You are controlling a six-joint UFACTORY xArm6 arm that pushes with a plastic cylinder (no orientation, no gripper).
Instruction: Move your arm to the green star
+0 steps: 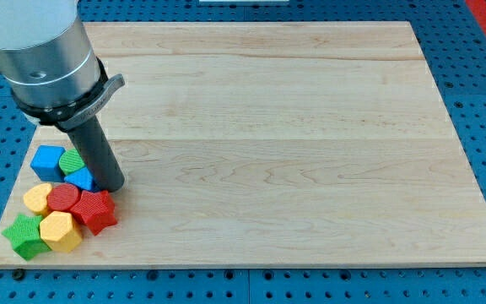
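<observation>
The green star point(24, 236) lies at the view's bottom left corner of the wooden board point(294, 127), touching a yellow block point(61, 230). My tip point(113, 188) rests on the board just above a red star point(95, 210) and right of a partly hidden blue block point(81, 178). The tip is well to the right of and above the green star, with the red and yellow blocks between them.
A blue cube point(47, 161), a green round block point(72, 162), a yellow block point(37, 198) and a red round block point(62, 198) crowd the same cluster. The arm's grey body point(45, 59) hangs over the board's upper left.
</observation>
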